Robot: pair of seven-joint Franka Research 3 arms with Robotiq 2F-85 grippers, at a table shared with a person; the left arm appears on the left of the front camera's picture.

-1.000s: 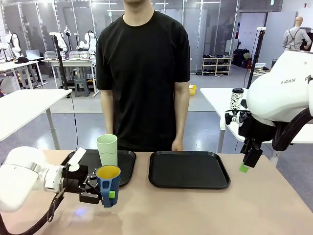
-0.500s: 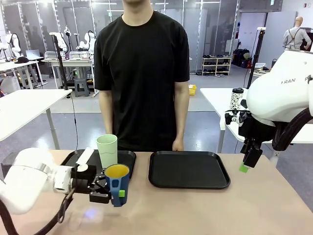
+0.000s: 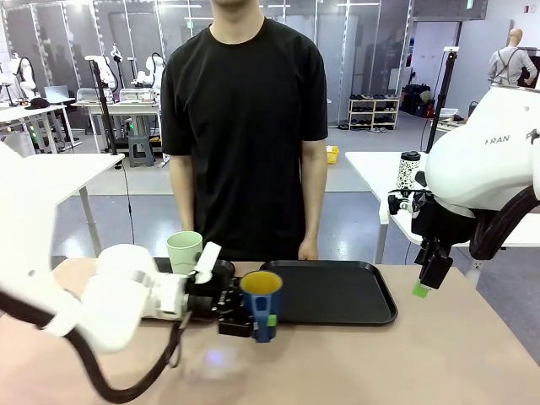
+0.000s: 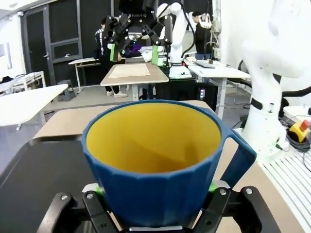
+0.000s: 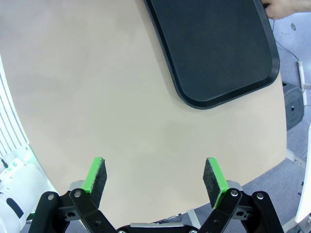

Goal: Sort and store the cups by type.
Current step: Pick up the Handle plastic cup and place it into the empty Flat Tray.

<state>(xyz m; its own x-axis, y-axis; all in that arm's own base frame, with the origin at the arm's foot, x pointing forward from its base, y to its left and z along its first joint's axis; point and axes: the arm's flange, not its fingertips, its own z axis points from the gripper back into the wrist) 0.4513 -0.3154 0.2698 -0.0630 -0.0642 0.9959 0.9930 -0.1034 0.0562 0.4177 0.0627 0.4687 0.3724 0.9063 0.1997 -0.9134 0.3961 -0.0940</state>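
Observation:
My left gripper (image 3: 253, 319) is shut on the dark blue mug (image 3: 261, 305), which stays upright above the table at the left edge of the right black tray (image 3: 337, 291). In the left wrist view the mug (image 4: 155, 160) shows its yellow inside, with its handle to the right and green pads (image 4: 212, 186) on its sides. The pale green tumbler (image 3: 184, 251) stands on the left black tray (image 3: 224, 268), partly behind my left arm. At the right, above the table's edge, my right gripper (image 3: 426, 274) hangs open with nothing in it (image 5: 155, 174).
A person in a black shirt stands at the far side, one hand (image 3: 305, 251) at the right tray's far rim. A speckled travel tumbler (image 3: 408, 170) stands on a table behind. The right tray (image 5: 214, 48) lies beyond my right gripper, with bare tabletop (image 5: 121, 107) before it.
My left arm has carried the blue mug to the right, from in front of the left tray to the right tray's left edge. The right arm has not moved.

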